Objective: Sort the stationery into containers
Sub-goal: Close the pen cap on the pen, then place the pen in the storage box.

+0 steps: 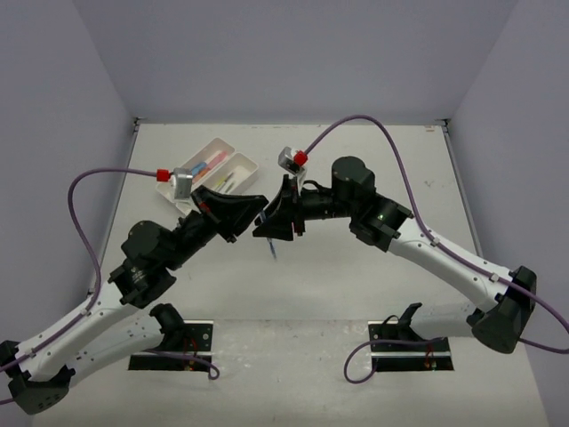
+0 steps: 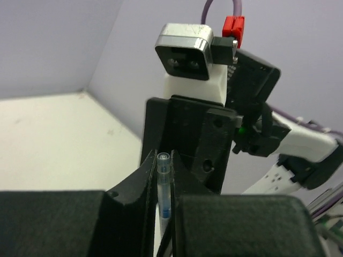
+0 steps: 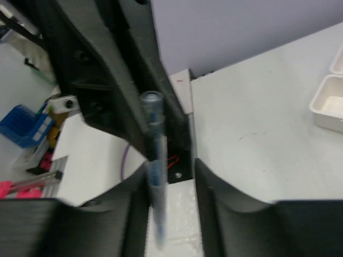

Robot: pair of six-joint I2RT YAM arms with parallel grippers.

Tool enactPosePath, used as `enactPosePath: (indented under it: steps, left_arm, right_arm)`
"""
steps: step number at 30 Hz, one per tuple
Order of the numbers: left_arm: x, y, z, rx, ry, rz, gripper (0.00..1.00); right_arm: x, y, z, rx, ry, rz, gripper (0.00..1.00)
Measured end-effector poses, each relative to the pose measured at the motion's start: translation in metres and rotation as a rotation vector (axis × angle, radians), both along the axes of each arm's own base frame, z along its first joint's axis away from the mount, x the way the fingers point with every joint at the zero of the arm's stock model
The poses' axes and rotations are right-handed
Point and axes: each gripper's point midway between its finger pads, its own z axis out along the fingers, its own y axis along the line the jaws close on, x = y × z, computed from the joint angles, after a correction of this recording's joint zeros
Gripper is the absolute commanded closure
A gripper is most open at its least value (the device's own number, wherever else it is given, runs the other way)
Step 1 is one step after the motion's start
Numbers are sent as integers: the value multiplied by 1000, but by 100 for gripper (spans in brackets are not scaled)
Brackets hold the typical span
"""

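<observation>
A: Quick rundown, L to R?

B: Two white containers [image 1: 221, 141] at the back-left of the surface [image 1: 338, 298], side by side. Coloured markers [image 1: 205, 165] show in the outer one; the inner one's contents are too small to read. Next, the L tool [image 2: 164, 214], pinched narrow on the pen [image 2: 163, 184] in mid-air, between the containers and the arm bases. The R tool [image 3: 171, 176] is nose to nose with it, jaws parted. In the R wrist view the pen lies along one finger [image 3: 128, 214] with a clear gap on the other side.

A: So a handover?

B: Looks like it, imo. L has the grip and R isn't clamping.

A: How to do it right?

B: R should open wider first, so neither finger drags the barrel. Then R backs straight out along its own axis with no sideways swing, bc the tools are v. close. L shouldn't move till R is clear.

A: Risk?

B: The pen is thin and slick. L seems to hold it high on the barrel, so a nudge could pivot it. After that L carries it to whichever container takes pens. Lower it lengthwise along the tray and release near the bottom.
</observation>
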Motion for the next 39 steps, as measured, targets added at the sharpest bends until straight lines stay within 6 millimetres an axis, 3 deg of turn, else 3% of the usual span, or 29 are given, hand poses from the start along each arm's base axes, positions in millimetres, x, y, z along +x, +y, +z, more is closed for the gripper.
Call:
enactPosePath:
  steps: [2,5,9,12,14,17,20,22,26,29,31,35,39]
  left_arm:
    - [6,-4,-8,92,36,22,100]
    - [20,-5,-19,213,71,80,100]
    - [45,-2,-17,335,76,183,100]
    - [70,1,-6,401,61,270,100]
    - [92,5,-9,492,59,357,100]
    - [142,14,-16,688,-26,561,100]
    - [203,29,-58,967,-78,744,100]
    - [237,43,-97,1143,-71,791,100]
    - [292,83,-159,1322,-27,817,100]
    - [311,112,-184,1381,5,847,100]
    - [318,113,-195,1388,-4,850,100]
    - [320,111,-238,1435,17,797,98]
    - [313,115,-287,1492,75,736,67]
  right_arm:
    - [7,-5,-16,12,-2,-31,1]
    - [15,-10,-41,-1,2,-77,1]
    - [23,-21,-64,-32,0,-172,1]
    - [24,-48,-80,-55,-6,-278,1]
    - [35,-70,-80,-51,-36,-411,1]
    - [48,-115,-72,-17,-93,-636,1]
    - [53,-154,-54,68,-149,-809,1]
    - [54,-171,-46,112,-176,-881,1]
    - [53,-191,-59,118,-201,-953,1]
    - [52,-196,-66,113,-209,-968,1]
    - [52,-196,-68,109,-210,-967,1]
    - [51,-196,-69,111,-216,-964,1]
    - [49,-198,-65,127,-221,-962,1]
